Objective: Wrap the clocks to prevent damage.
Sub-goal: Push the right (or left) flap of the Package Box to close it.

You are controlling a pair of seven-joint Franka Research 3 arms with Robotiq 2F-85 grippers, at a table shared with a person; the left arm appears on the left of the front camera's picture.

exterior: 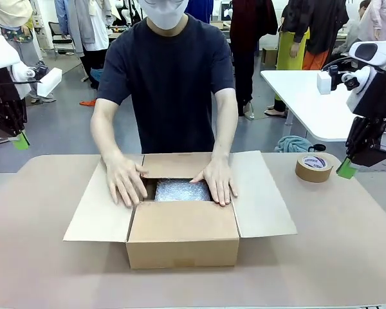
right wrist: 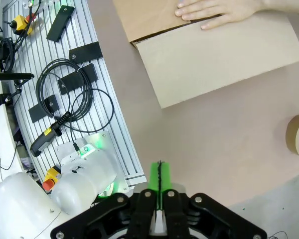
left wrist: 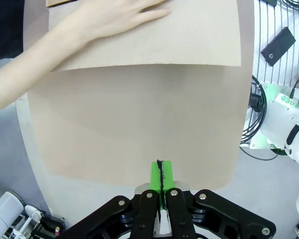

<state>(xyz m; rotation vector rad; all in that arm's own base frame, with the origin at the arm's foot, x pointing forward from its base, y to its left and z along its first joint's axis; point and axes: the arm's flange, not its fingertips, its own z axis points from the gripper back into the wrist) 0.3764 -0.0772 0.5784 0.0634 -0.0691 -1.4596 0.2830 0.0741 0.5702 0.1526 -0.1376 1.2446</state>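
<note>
Hands (exterior: 124, 181) of the person rest on the open cardboard box (exterior: 183, 241) mid-frame, around a bubble-wrapped bundle (exterior: 182, 190) inside. Tape roll (exterior: 314, 167) lies right. Your left gripper (exterior: 20, 140) and right gripper (exterior: 347, 168) hang closed, empty.

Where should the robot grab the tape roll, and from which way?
Probably pinch the ring's wall, one finger in the hole, one outside, coming straight down. The tape roll lies flat, hole up, right of the box, nearest the shut right pincer.

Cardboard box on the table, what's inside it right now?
Bubble wrap shows in the opening of the cardboard box. Whatever it wraps is hidden beneath it, and the folded near flap covers the rest.
</note>
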